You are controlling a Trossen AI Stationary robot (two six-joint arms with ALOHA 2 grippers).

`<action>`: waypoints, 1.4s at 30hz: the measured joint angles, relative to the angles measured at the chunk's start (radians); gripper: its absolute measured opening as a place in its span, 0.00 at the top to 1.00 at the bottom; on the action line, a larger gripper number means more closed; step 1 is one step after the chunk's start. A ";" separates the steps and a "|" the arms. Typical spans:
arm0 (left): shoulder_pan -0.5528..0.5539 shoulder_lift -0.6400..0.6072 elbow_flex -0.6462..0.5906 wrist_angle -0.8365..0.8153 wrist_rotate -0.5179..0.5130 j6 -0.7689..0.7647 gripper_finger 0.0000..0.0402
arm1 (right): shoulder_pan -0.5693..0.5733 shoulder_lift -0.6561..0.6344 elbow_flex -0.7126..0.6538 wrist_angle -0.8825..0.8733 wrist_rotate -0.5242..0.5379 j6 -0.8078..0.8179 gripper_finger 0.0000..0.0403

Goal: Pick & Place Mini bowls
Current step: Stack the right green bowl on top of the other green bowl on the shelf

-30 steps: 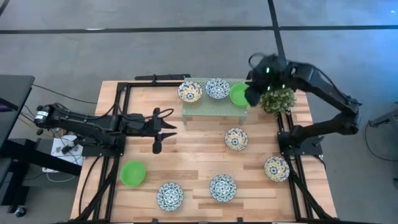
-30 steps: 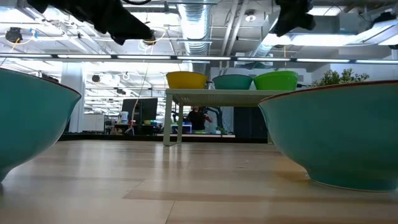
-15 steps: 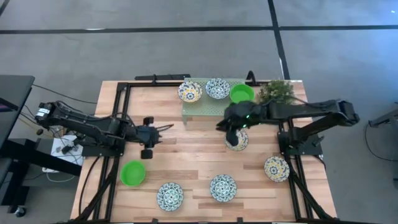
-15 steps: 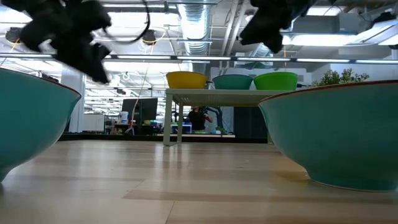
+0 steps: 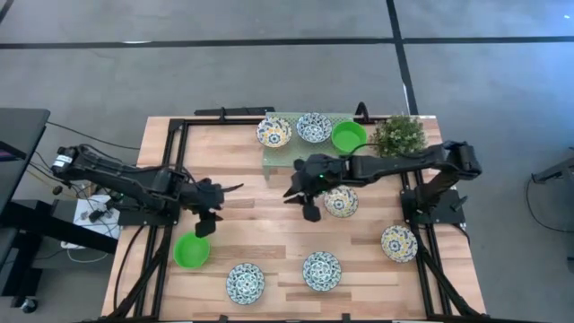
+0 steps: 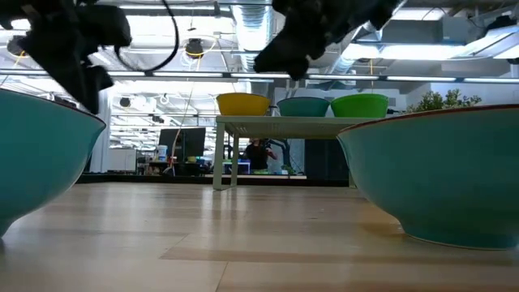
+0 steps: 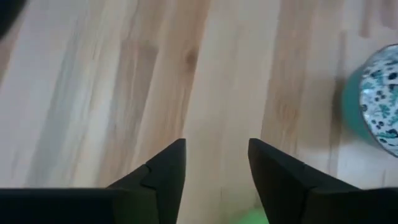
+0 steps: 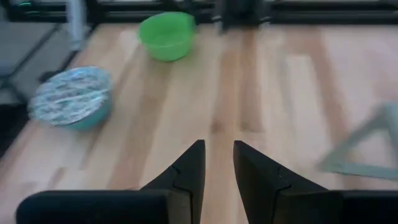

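Rack: raised mesh shelf at the table's far edge; it serves as the drop spot, which is why three bowls already sit in a row on it.
Rack bowls: two patterned bowls and one green bowl, side by side on top; in the low view they stand along the shelf, well beyond both grippers.
Right gripper: empty, fingers slightly apart with bare wood showing in the gap in its wrist view; it hangs over mid-table, just beside a patterned table bowl. Judged to be reaching for its next pick.
Right wrist outlook: ahead of the fingers lie the loose green bowl and a patterned one, both well apart from the tips.
Left gripper: empty, fingers spread in its wrist view; it sits close above the loose green bowl, whose green edge shows right under the fingertips. Spread wide probably so the fingers can straddle a rim.
Left wrist outlook: another patterned bowl lies off to one side, near but not touched.
Table bowls: besides those, patterned bowls rest along the near edge and by the right arm's base; all untouched, awaiting transfer.
Plant: beside the rack, not involved.
Progress: three on the rack, five on the table by this count.
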 joint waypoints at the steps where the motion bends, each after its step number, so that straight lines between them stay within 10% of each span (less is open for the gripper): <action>1: -0.004 0.004 0.001 -0.020 0.003 -0.036 0.56 | 0.000 0.018 0.021 0.003 -0.022 -0.009 0.80; 24: -0.217 0.320 0.001 -0.212 0.116 -0.276 0.61 | -0.007 0.115 0.072 -0.070 -0.031 -0.033 0.80; 42: -0.288 0.236 0.001 -0.230 0.179 -0.301 0.66 | -0.006 0.115 0.072 -0.071 -0.028 -0.032 0.80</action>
